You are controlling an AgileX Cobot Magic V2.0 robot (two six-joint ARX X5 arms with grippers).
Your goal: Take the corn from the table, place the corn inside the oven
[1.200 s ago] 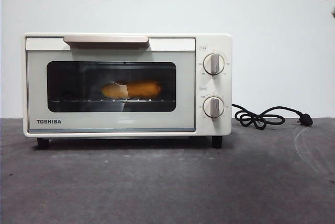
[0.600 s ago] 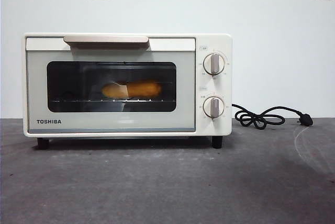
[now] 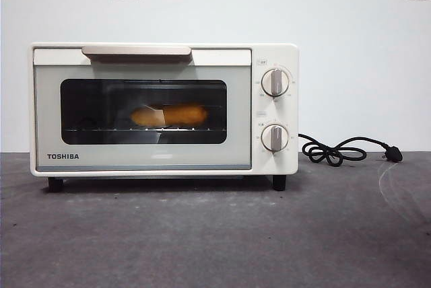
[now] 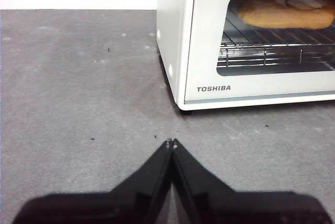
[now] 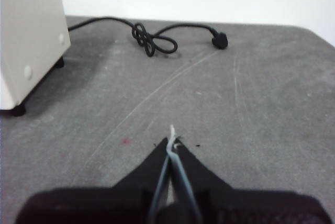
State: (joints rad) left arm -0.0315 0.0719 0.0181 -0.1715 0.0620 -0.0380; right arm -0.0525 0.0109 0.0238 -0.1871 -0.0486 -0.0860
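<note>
Both grippers wait over the bare table, left gripper and right gripper each with jaws pressed together. Beyond, at 12 o'clock, the corn lies on the rack inside the closed oven; its cord trails toward 3 o'clock.

The oven is cream-white with a dark glass door and black "TOSHIBA" lettering; the corn behind the glass glows yellow-orange. The bench is matte dark grey, faintly speckled, and the cord is black.
</note>
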